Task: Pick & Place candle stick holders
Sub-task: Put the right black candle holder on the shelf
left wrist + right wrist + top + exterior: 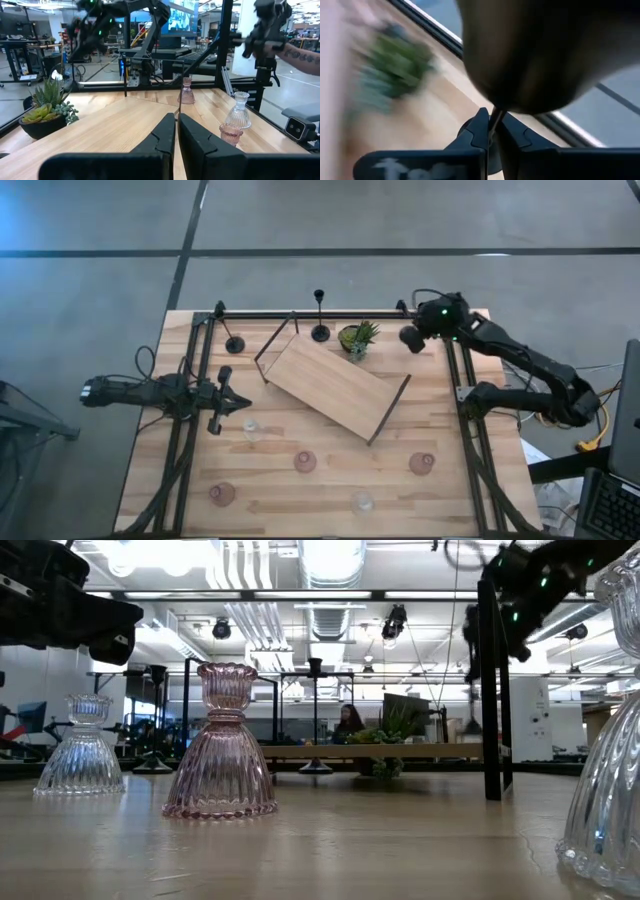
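Two slim black holders stand on their round bases at the table's far edge, one at far left (235, 343) and one at far middle (320, 332). My right gripper (420, 328) is shut on a third black holder (410, 337) at the far right, beside the potted plant. Several small pink and clear glass cups stand on the near half: two clear (250, 427), three pink (422, 463). My left gripper (245, 402) is shut and empty at the table's left, pointing right toward the wooden board. My right gripper pinches the black holder's thin stem (492, 125) between its two fingers. The stem runs along the fingers, and the round base (530, 50) sits just past the fingertips. In the high view the base (410, 337) shows on the gripper's left side, near the plant.
A large wooden board with dark metal handles (335, 385) lies slantwise in the middle. A green potted plant (358, 337) stands just beyond its far edge. Dark frame rails run along the table's left, right and far sides. A person's forearm (300, 52) shows beyond the table.
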Controlling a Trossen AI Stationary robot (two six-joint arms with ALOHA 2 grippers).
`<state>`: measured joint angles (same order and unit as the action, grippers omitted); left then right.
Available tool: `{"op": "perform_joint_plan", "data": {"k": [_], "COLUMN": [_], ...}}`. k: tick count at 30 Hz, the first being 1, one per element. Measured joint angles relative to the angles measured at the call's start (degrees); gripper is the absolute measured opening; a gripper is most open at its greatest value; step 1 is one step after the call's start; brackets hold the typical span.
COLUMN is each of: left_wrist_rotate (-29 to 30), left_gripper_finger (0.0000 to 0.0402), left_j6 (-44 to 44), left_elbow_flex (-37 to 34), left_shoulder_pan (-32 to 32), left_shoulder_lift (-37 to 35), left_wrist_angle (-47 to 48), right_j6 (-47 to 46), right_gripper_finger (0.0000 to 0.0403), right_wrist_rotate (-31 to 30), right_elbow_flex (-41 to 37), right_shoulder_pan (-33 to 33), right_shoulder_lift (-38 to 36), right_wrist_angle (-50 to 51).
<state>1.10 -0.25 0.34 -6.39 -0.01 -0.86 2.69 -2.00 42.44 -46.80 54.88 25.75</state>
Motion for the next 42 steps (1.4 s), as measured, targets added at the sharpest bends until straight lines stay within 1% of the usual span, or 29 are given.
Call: {"op": "perform_joint_plan", "data": {"k": [3,5,7,9,15,20,24,31,37,42], "left_wrist_rotate": [0.00,0.00,0.00,0.00,0.00,0.00,0.00,0.00,0.00,0.00], "left_gripper_finger": [0.0025,0.0025,0.0025,0.0025,0.0025,0.0025,0.0025,0.0025,0.0025,0.0025], "left_j6": [0.00,0.00,0.00,0.00,0.00,0.00,0.00,0.00,0.00,0.00], "left_elbow_flex": [0.00,0.00,0.00,0.00,0.00,0.00,0.00,0.00,0.00,0.00], "left_shoulder_pan": [-0.02,0.00,-0.02,-0.01,-0.02,0.00,-0.02,0.00,-0.02,0.00], "left_shoulder_lift": [0.00,0.00,0.00,0.00,0.00,0.00,0.00,0.00,0.00,0.00], "left_wrist_angle": [0.00,0.00,0.00,0.00,0.00,0.00,0.00,0.00,-0.02,-0.04], "right_j6": [1.07,1.78,2.44,2.99,5.04,5.76,7.72,8.35,10.45,11.59], "right_gripper_finger": [0.0011,0.0010,0.0010,0.0010,0.0009,0.0009,0.0010,0.0011,0.0011,0.0011], "right_wrist_rotate": [9.56,14.59,17.96,20.03,20.49,20.48,20.46,20.06,19.89,19.89], "right_elbow_flex": [3.94,7.14,10.54,14.13,23.39,26.83,26.59,24.44,23.53,23.51], "right_shoulder_pan": [0.28,0.99,2.24,4.13,10.64,15.95,19.64,24.58,27.00,27.19], "right_shoulder_lift": [-2.60,-3.51,-3.93,-3.78,-0.80,3.84,7.32,12.26,15.73,18.66], "right_wrist_angle": [1.50,2.52,4.28,5.86,11.49,14.57,15.65,15.25,12.03,9.81]}}
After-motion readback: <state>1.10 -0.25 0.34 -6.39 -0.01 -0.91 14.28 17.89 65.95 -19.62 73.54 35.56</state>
